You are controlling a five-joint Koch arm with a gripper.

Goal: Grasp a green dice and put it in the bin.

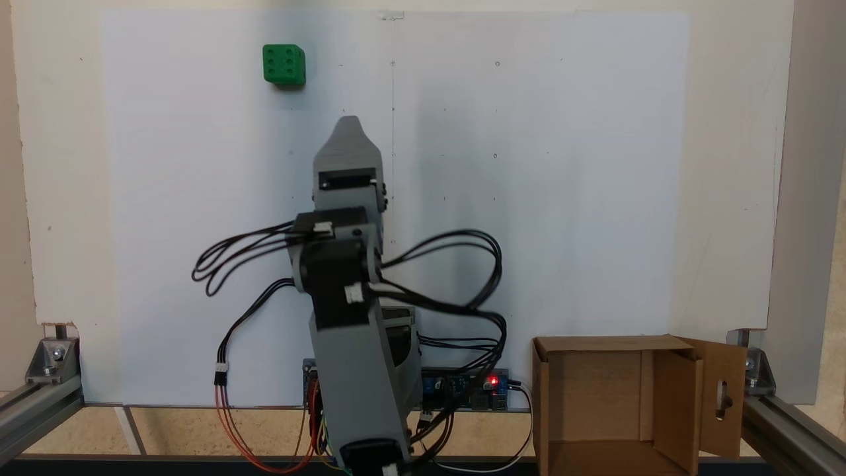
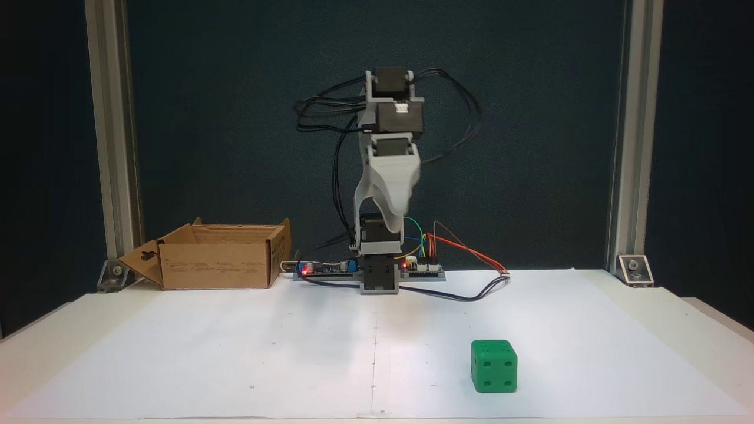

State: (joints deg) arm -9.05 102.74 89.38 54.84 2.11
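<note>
The cardboard box (image 1: 618, 403) stands open at the table's (image 2: 177, 353) back corner beside the arm's base, nothing showing inside. The green dice (image 2: 493, 365) sits alone on the white paper (image 1: 529, 198), well apart from the raised pincer (image 2: 396, 207), whose jaws I cannot tell as apart or together. Bare paper surrounds the dice.

White paper sheet (image 2: 235, 353) covers the worktop (image 2: 707, 330). Aluminium frame posts (image 2: 624, 135) stand at the corners on metal brackets (image 2: 633, 268). Circuit boards (image 2: 324, 268) with red LEDs and loose coloured wires (image 2: 465, 250) sit behind.
</note>
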